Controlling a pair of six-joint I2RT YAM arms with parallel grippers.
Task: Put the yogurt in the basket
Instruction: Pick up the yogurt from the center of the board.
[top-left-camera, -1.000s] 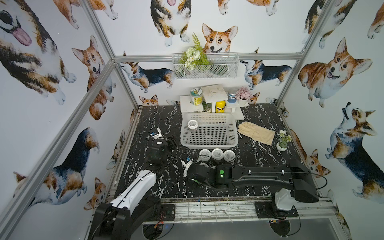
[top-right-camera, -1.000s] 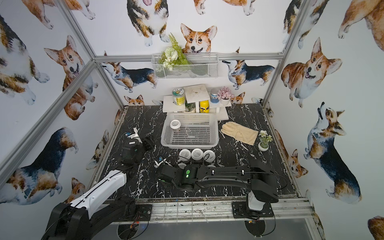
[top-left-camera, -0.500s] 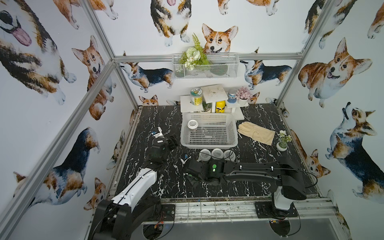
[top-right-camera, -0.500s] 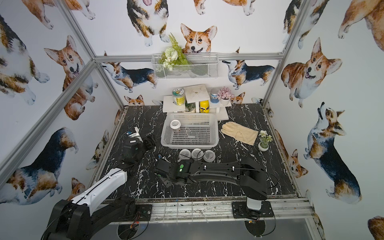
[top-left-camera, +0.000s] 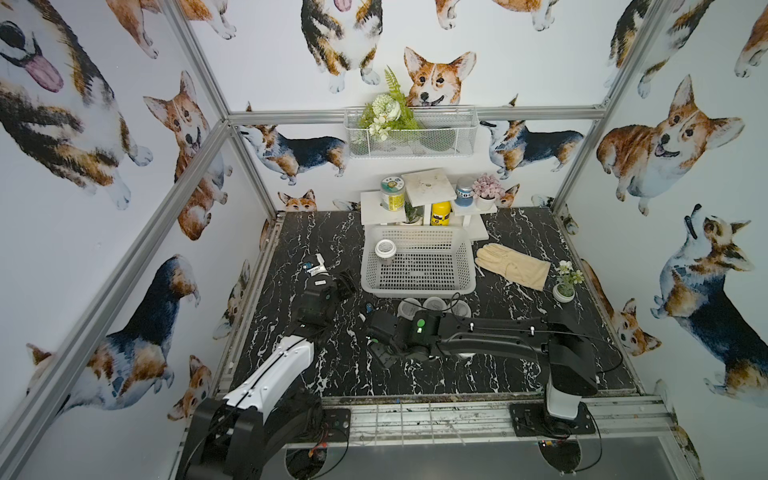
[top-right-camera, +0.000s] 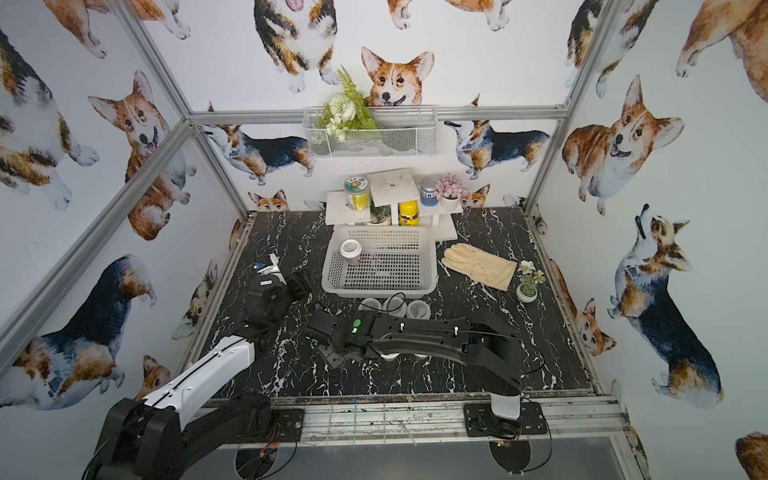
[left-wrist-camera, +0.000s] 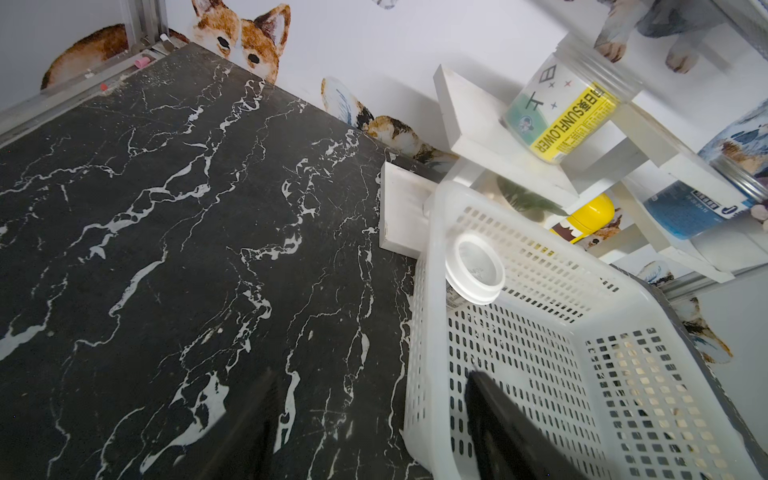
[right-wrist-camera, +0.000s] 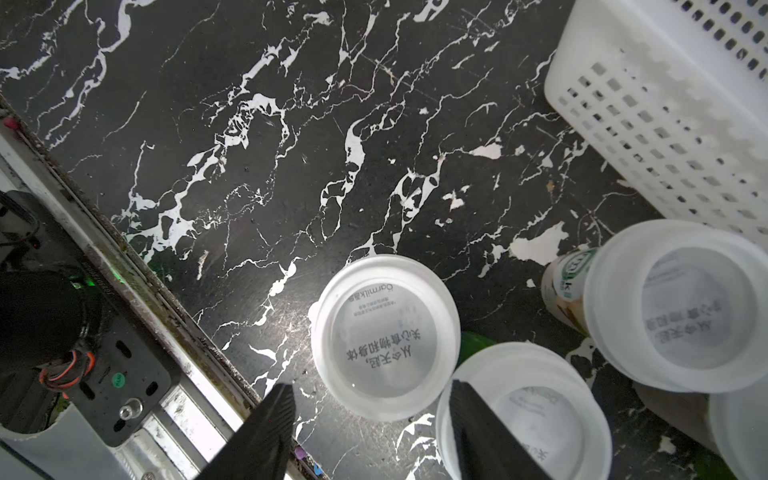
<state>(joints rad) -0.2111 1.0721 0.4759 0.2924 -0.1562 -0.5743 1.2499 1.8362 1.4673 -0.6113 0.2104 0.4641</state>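
I see one yogurt cup (top-left-camera: 385, 248) upright, lid up, in the upper-left corner of the basket (top-left-camera: 417, 288), whose long axis runs left-right. Other cups (top-left-camera: 434, 304) stand upright just below its near rim. My left gripper (left-wrist-camera: 370, 432) and right gripper (right-wrist-camera: 370, 399) both gape, empty.

The table (top-left-camera: 316, 232) is black marble veined white; the walls (top-left-camera: 104, 216) are white with tan-and-black corgis. The basket (top-left-camera: 417, 286) is white with a slotted grid, the yogurt lids (right-wrist-camera: 384, 336) white with grey print. The glove (top-left-camera: 513, 266) is cream, the bottle (top-left-camera: 440, 212) yellow.
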